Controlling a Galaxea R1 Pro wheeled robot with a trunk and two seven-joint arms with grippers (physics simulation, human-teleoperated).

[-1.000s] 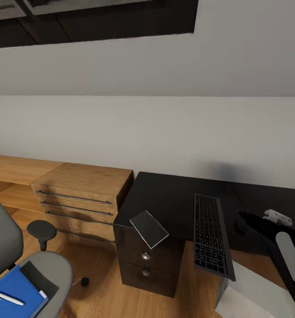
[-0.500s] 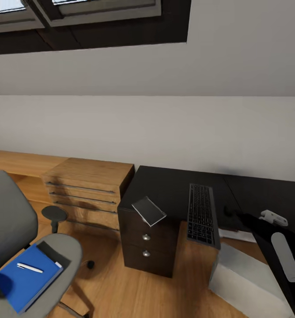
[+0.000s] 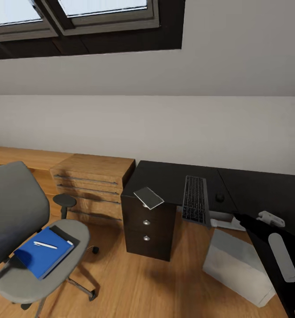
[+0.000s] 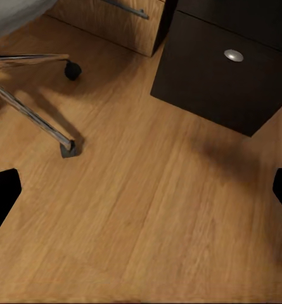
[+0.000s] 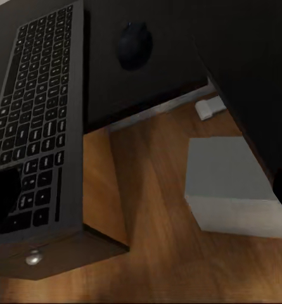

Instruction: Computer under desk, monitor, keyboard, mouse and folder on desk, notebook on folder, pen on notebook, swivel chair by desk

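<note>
A grey swivel chair (image 3: 15, 212) stands on the floor left of the black desk (image 3: 165, 179). On its seat a blue flat cover (image 3: 41, 256) lies over a dark flat thing (image 3: 66, 234), with a white pen (image 3: 45, 245) on top. A black keyboard (image 3: 195, 199) (image 5: 39, 107) lies on the desk, its near end past the edge, and a black mouse (image 3: 219, 197) (image 5: 134, 44) sits beside it. The white computer box (image 3: 238, 265) (image 5: 232, 183) rests on the floor. My right gripper (image 5: 141, 196) is open above the desk's front edge. Over bare floor, my left gripper (image 4: 141, 193) is open.
A grey slab (image 3: 148, 197) overhangs the desk's corner above a dark drawer unit (image 3: 147, 229) (image 4: 223, 69). A wooden drawer chest (image 3: 92, 185) stands against the wall. The chair's wheeled legs (image 4: 45, 120) are on the floor, well below and beyond my left gripper. A dark panel (image 3: 262, 190) covers the desk's right part.
The whole picture has shifted: the camera has drawn back, so desk and chair look smaller and the window shows. The mouse has come into sight, apart from my right gripper.
</note>
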